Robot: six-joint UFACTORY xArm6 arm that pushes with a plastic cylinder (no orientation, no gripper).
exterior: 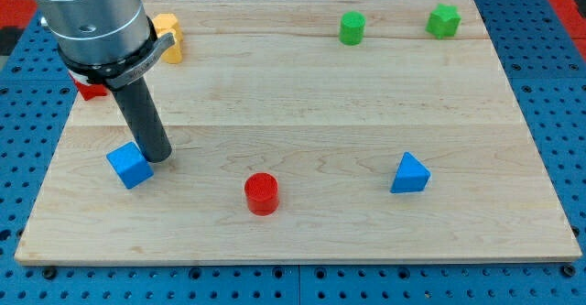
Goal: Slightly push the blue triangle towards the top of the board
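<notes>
The blue triangle (410, 173) lies on the wooden board at the lower right of the view. My tip (157, 157) is far to its left, at the lower left of the board, touching or almost touching the upper right side of a blue cube (129, 165). The rod rises from the tip up to the grey arm body at the view's top left.
A red cylinder (261, 193) stands at the bottom centre. A green cylinder (352, 27) and a green block (443, 20) sit near the top right. A yellow block (168, 36) and a red block (90, 90) are partly hidden by the arm at the top left.
</notes>
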